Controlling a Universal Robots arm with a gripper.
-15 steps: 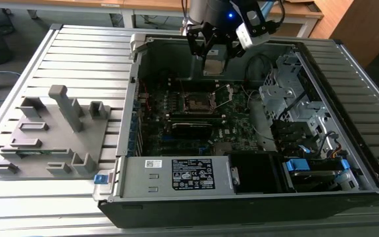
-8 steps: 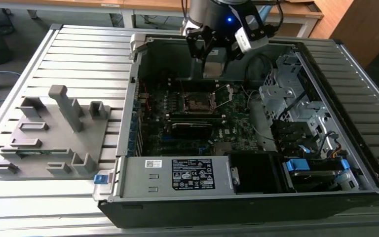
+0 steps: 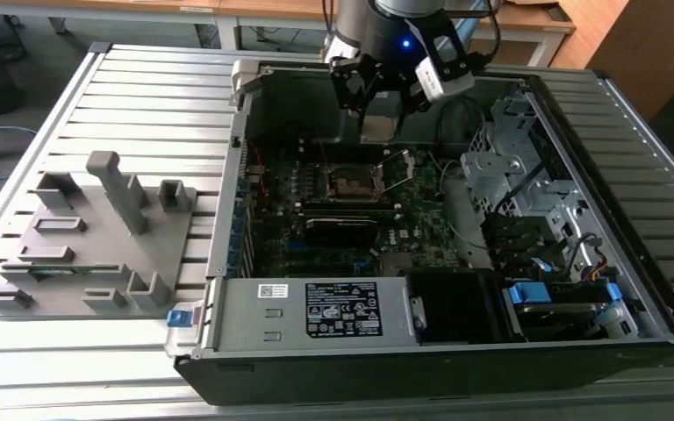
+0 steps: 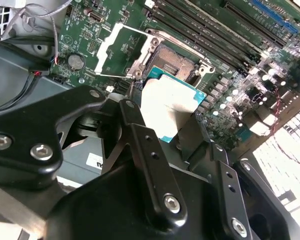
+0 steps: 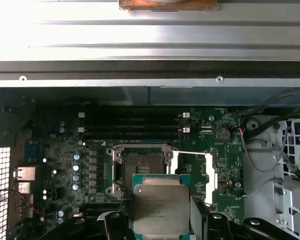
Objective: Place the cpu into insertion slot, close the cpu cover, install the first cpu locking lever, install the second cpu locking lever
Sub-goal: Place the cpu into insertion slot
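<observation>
The hand [image 5: 162, 222] clamps the cpu [image 5: 160, 200] by two edges. In the exterior view it hangs at 12 o'clock of the bare slot [image 3: 354, 182], with the cover [image 3: 403, 167] open at 3 o'clock.

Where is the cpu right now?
In both wrist views the cpu sits clamped in the gripper, above the board and just beside the open insertion slot, not yet in it; the cpu cover lies flipped open alongside.

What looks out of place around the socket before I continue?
Nothing stands out. The gripper holds the cpu flat, squared with the empty insertion slot; the cpu cover lies swung open beside it.
</observation>
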